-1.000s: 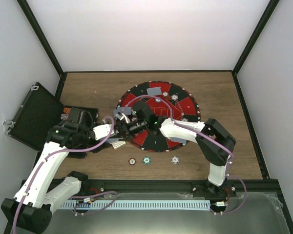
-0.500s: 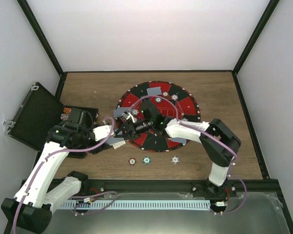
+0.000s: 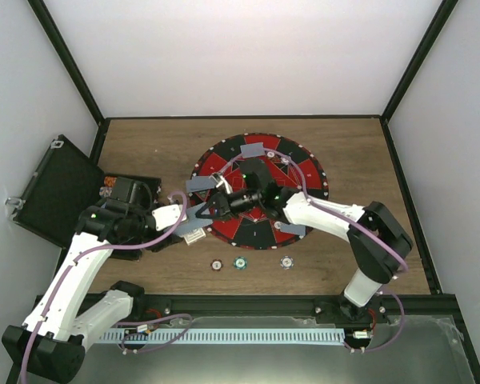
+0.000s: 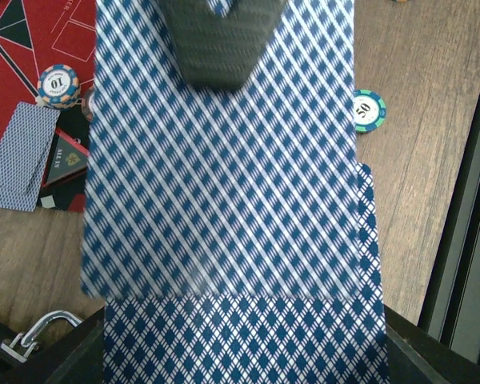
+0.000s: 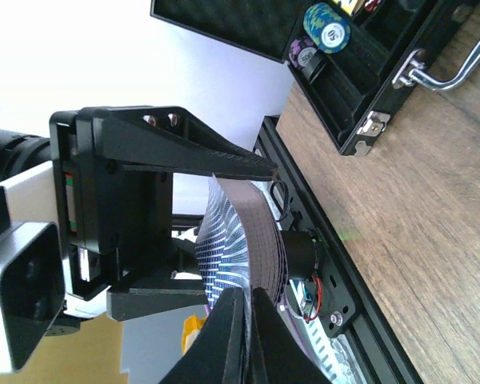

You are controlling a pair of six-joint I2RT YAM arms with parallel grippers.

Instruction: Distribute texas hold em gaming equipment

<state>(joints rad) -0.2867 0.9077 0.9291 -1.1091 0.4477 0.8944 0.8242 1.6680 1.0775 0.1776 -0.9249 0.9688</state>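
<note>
At the left edge of the round red-and-black mat, with the open black case beyond, the left gripper clamps a blue-checked deck, the right gripper pinches its top card, and three chips lie along the mat's near side.

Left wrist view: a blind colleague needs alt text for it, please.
A blue-and-white diamond-backed top card fills the frame, overlapping the deck below it, with one of the dark fingers on its upper edge. Behind lie a 50 chip on wood and a 10 chip on the red mat.
</note>
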